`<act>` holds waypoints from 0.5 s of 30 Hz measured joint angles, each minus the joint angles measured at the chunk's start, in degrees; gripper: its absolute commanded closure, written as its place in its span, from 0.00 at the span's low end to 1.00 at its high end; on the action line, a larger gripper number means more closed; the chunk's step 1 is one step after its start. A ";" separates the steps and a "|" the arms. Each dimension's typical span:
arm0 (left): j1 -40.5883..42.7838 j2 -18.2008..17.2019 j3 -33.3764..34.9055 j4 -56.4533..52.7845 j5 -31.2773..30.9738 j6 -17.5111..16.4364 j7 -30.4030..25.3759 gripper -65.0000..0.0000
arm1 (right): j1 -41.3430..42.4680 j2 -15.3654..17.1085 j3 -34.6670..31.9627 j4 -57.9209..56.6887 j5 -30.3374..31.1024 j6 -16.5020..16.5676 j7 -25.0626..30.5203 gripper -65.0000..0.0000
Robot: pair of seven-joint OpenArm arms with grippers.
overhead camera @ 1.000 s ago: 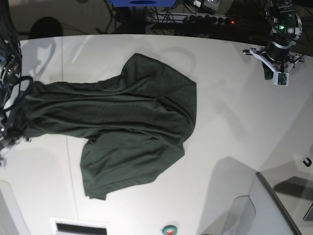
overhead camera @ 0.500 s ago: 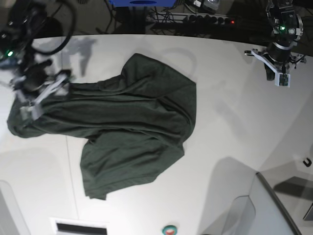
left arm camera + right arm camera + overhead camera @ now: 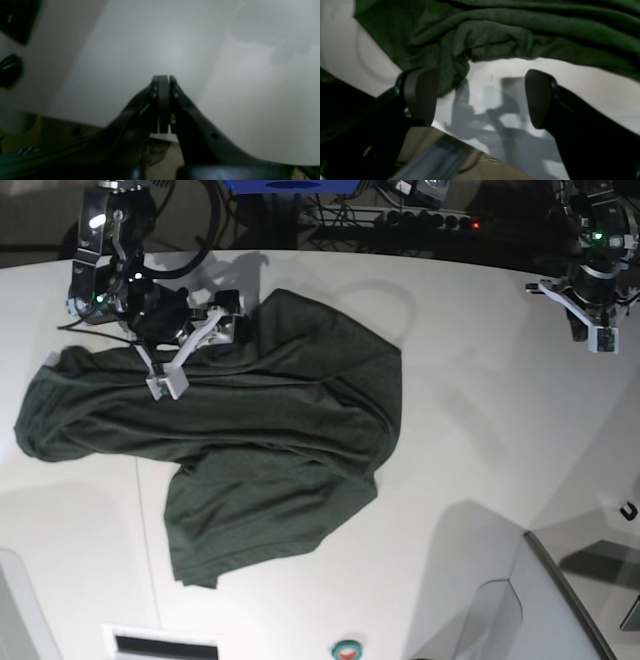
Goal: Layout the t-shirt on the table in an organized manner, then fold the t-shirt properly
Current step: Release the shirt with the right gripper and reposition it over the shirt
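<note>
Hovering wide-jawed, right gripper (image 3: 190,350) at the crumpled dark green t-shirt's (image 3: 260,430) far-left edge; left gripper (image 3: 590,330) well apart, jaws pressed together.

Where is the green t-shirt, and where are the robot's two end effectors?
t-shirt (image 3: 270,440), base view, middle of the cloth.
right end effector (image 3: 480,97), right wrist view, gap between open fingertips.
left end effector (image 3: 163,82), left wrist view, closed fingertips.

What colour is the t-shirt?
Plain dark green, no pattern. The t-shirt shows best in the base view.
</note>
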 measured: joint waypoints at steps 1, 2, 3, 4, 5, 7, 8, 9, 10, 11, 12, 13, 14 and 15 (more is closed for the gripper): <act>0.02 -0.04 -0.63 0.00 -0.04 -0.02 -0.02 1.00 | 0.57 0.00 0.66 -1.66 1.01 -0.02 0.00 0.22; 0.04 -0.07 -1.16 0.00 -0.02 -0.02 -0.02 1.00 | 1.09 0.00 1.29 -3.23 1.66 -0.07 0.13 0.22; 0.13 0.02 -1.64 0.00 -0.04 0.00 -0.02 1.00 | 1.77 0.02 1.95 -4.90 2.23 -0.02 0.11 0.22; 0.15 0.07 -2.08 0.00 -0.09 -0.13 0.02 1.00 | 2.54 0.04 2.73 -6.12 3.56 -0.02 0.20 0.22; 0.17 0.09 -2.38 -0.02 -0.11 -0.17 -0.02 1.00 | 3.58 0.04 3.54 -7.41 4.09 0.00 0.44 0.22; 0.17 0.04 -2.82 -0.02 0.02 -0.11 0.04 1.00 | 5.62 0.04 4.70 -9.66 4.50 0.00 0.94 0.22; 0.15 0.02 -2.97 -0.02 -0.07 -0.02 -0.02 1.00 | 6.73 0.02 5.25 -10.82 4.35 0.00 1.25 0.22; 0.15 0.02 -2.99 -0.02 -0.07 -0.02 -0.04 1.00 | 7.56 0.02 5.70 -11.96 4.52 0.02 1.51 0.22; 0.17 0.07 -2.97 -0.02 -0.07 -0.04 -0.02 1.00 | 8.15 0.04 6.12 -12.83 4.92 0.11 2.45 0.22; 0.20 0.09 -2.97 -0.02 -0.07 -0.04 0.00 1.00 | 8.39 0.20 6.19 -13.64 5.05 0.11 3.41 0.25; 0.17 0.07 -2.97 -0.02 -0.09 -0.07 -0.02 1.00 | 8.57 0.35 6.19 -14.32 5.35 0.33 4.24 0.31; 0.17 0.07 -2.97 -0.02 -0.07 -0.04 -0.02 1.00 | 8.61 0.52 6.19 -14.62 5.09 0.35 4.46 0.43; 0.17 0.04 -2.97 -0.02 -0.07 -0.04 -0.02 1.00 | 8.61 0.90 6.19 -14.82 4.76 0.37 4.26 0.56; 0.17 0.07 -2.97 -0.02 -0.07 -0.04 -0.02 1.00 | 8.44 1.11 6.19 -14.99 4.04 0.37 3.72 0.71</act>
